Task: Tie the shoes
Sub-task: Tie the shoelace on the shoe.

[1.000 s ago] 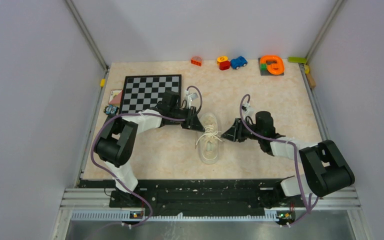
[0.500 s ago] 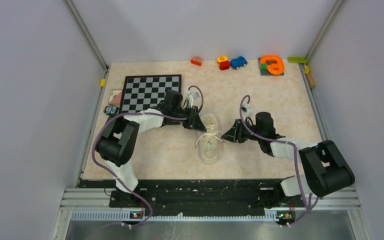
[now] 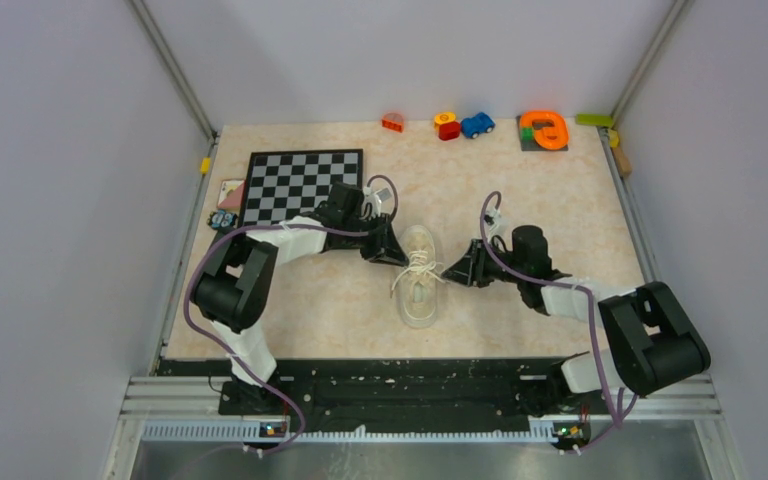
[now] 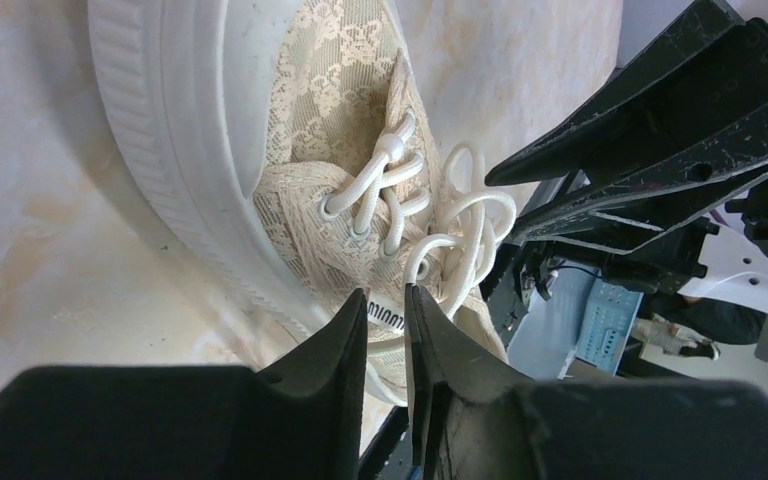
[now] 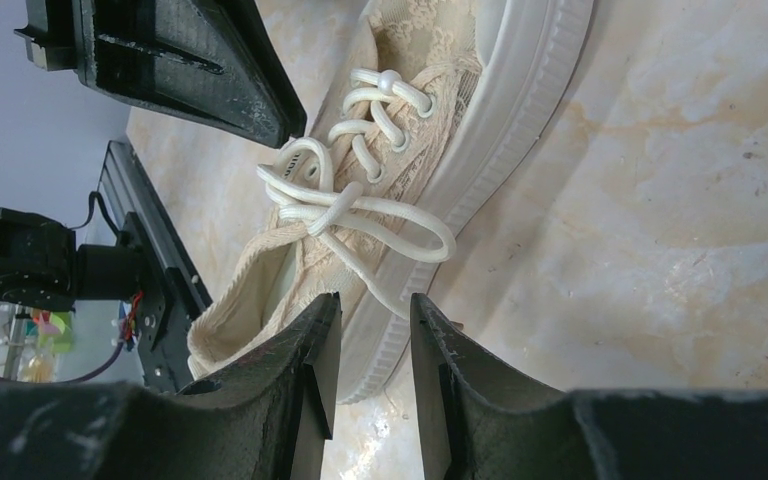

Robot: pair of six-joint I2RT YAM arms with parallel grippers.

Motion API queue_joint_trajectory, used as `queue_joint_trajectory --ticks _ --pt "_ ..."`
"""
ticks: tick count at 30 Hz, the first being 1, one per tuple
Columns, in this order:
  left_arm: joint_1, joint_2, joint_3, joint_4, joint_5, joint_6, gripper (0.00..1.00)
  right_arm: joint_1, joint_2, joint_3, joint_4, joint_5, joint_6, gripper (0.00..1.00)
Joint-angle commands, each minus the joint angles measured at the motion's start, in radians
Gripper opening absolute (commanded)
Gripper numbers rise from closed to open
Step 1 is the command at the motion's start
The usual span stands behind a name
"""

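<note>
The shoe [image 3: 420,300], judged light, was seen at the centre of the table [image 3: 560,200], flanked by the left gripper [image 3: 397,258] at 10 o'clock and the right gripper [image 3: 448,272] at 3, both slightly parted and empty; its limp, slippery laces [image 3: 415,270] were judged best pinched at the loops.

one sneaker [image 3: 419,277], one chessboard [image 3: 303,185], one blue toy car [image 3: 477,125], two grippers: left gripper [image 3: 398,259], right gripper [image 3: 448,272].

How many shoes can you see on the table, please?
1. The cream sneaker lies between the left gripper and right gripper; no second shoe is visible.
</note>
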Motion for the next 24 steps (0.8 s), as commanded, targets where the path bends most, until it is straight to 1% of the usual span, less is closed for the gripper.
queue_joint_trajectory --ticks 1,14,24 --pt "0.003 0.006 0.029 0.028 0.027 -0.050 0.23 -0.013 -0.029 -0.002 0.053 -0.029 0.001 0.33" --pt "-0.012 0.023 0.047 0.045 0.069 -0.076 0.22 -0.012 -0.019 0.007 0.073 -0.008 0.005 0.34" --pt "-0.013 0.026 0.023 0.063 0.057 -0.094 0.26 -0.020 -0.042 0.013 0.048 -0.002 -0.006 0.34"
